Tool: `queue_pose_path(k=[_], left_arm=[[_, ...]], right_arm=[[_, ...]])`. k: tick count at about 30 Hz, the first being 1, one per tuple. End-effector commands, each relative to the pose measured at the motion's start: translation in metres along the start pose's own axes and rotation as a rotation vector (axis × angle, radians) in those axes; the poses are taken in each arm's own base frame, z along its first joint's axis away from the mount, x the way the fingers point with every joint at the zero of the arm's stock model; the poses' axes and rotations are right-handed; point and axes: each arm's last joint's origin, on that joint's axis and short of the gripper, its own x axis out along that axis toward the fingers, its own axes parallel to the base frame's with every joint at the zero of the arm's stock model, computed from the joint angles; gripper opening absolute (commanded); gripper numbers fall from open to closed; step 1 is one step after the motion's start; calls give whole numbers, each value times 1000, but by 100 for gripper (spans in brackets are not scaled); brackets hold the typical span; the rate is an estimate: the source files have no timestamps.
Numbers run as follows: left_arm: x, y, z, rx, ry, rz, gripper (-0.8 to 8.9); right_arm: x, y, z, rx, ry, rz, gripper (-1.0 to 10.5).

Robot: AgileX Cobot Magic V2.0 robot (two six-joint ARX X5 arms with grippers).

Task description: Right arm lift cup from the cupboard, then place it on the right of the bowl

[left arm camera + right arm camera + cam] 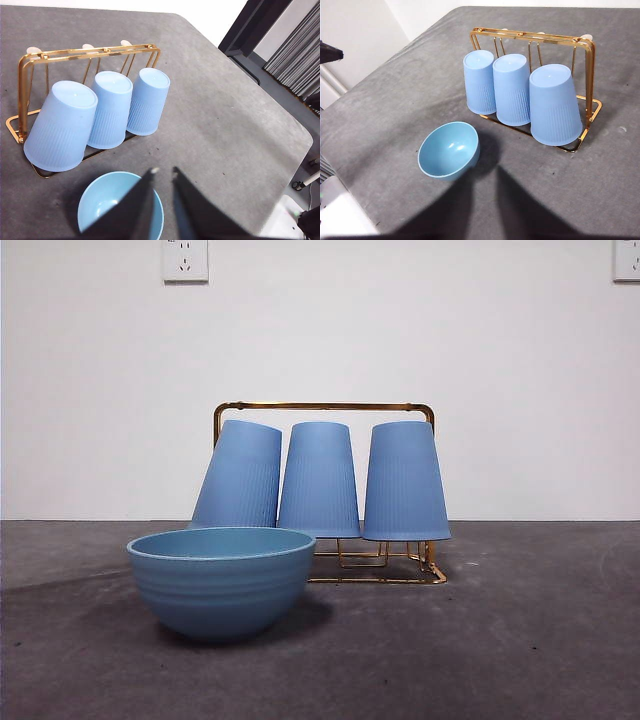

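Three light-blue ribbed cups hang upside down on the gold wire cupboard: the left cup leans, the middle cup and the right cup stand straighter. The blue bowl sits on the table in front of the left cup. No arm shows in the front view. My right gripper hovers high, well short of the bowl and the nearest cup, jaws close together and empty. My left gripper hovers high, well short of the bowl, jaws close together and empty.
The dark grey table stretches to the right of the bowl. A white wall with a power socket stands behind the rack. The table's edge shows in the left wrist view.
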Motion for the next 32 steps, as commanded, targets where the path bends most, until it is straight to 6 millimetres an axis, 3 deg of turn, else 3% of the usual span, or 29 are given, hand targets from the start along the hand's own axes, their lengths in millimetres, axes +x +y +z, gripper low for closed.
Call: queue_pose_path(k=[1, 3, 5, 11, 17, 26, 32], left_arm=[[0, -2, 5, 25, -12, -9, 291], [0, -2, 5, 22, -12, -9, 476], [0, -2, 5, 21, -11, -9, 560], [0, -1, 3, 10, 7, -7, 564], [0, -1, 0, 11, 37, -5, 562], [1, -3, -3, 5, 64, -16, 562], [2, -3, -5, -4, 78, -16, 562]], right_arm=[[-1, 2, 4, 5, -12, 5, 346], [-1, 2, 4, 7, -11, 9, 463], [-1, 3, 4, 7, -9, 16, 522], [6, 2, 5, 81, 24, 35, 549], [35, -4, 25, 144, 165, 0, 549], [114, -7, 68, 137, 444, -162, 549], [189, -12, 104, 98, 617, -302, 549]])
